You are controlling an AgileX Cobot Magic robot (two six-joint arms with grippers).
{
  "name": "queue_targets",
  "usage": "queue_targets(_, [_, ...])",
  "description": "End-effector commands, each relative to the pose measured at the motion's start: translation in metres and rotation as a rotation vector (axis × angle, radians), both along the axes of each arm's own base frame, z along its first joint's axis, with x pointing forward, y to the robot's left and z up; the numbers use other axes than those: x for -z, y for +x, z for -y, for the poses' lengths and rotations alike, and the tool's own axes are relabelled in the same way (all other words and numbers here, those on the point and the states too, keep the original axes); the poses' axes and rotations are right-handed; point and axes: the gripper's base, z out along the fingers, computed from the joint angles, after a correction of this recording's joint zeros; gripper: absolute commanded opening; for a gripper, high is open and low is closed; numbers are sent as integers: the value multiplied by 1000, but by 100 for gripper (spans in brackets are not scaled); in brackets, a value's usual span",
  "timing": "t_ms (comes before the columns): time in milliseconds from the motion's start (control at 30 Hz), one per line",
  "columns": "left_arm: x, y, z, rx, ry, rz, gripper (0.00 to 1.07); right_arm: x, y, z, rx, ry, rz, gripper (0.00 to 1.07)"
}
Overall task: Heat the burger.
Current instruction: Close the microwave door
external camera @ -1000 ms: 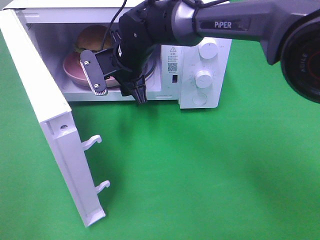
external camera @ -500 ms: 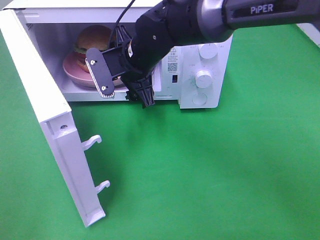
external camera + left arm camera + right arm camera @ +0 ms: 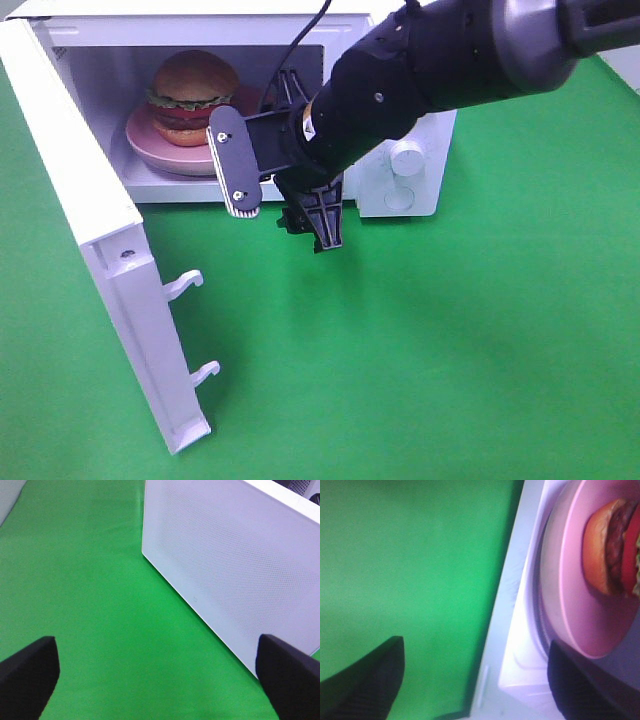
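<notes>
The burger [image 3: 192, 95], with a golden bun, lettuce, tomato and dark patty, sits on a pink plate [image 3: 150, 148] inside the open white microwave [image 3: 200, 25]. My right gripper [image 3: 283, 200] is open and empty, just outside the microwave's front opening, to the right of the plate. In the right wrist view the burger [image 3: 615, 550] and plate [image 3: 570, 605] lie beyond my open right gripper [image 3: 475, 685]. My left gripper [image 3: 157, 680] is open and empty over the green cloth, facing the outer side of the microwave door [image 3: 225, 565]. It is out of the exterior high view.
The microwave door [image 3: 100, 240] stands swung wide open at the left, its two latch hooks [image 3: 185, 285] pointing right. The control dials [image 3: 406, 156] are partly hidden behind my right arm. Green cloth [image 3: 450, 350] covers the table.
My right gripper has drawn back out of the microwave, toward the front and right. The burger and plate, partly hidden before, now show more fully and have stayed put.
</notes>
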Motion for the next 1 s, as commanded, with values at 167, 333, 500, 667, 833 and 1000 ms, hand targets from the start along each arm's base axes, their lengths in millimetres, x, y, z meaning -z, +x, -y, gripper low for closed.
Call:
queue_targets(167, [0, -2, 0, -1, -2, 20, 100, -4, -21, 16, 81, 69, -40, 76])
queue_targets(333, [0, -2, 0, -1, -2, 20, 100, -9, -37, 29, 217, 151, -106, 76])
queue_targets(500, [0, -2, 0, -1, -2, 20, 100, -16, -52, 42, 360, 241, -167, 76])
queue_targets(667, [0, -2, 0, -1, -2, 20, 100, -26, -70, 58, 519, 342, -230, 76])
queue_targets(833, [0, -2, 0, -1, -2, 20, 100, -34, -83, 70, 653, 400, -294, 76])
queue_targets(1000, [0, -2, 0, -1, -2, 20, 100, -48, -102, 87, 912, 424, -424, 76])
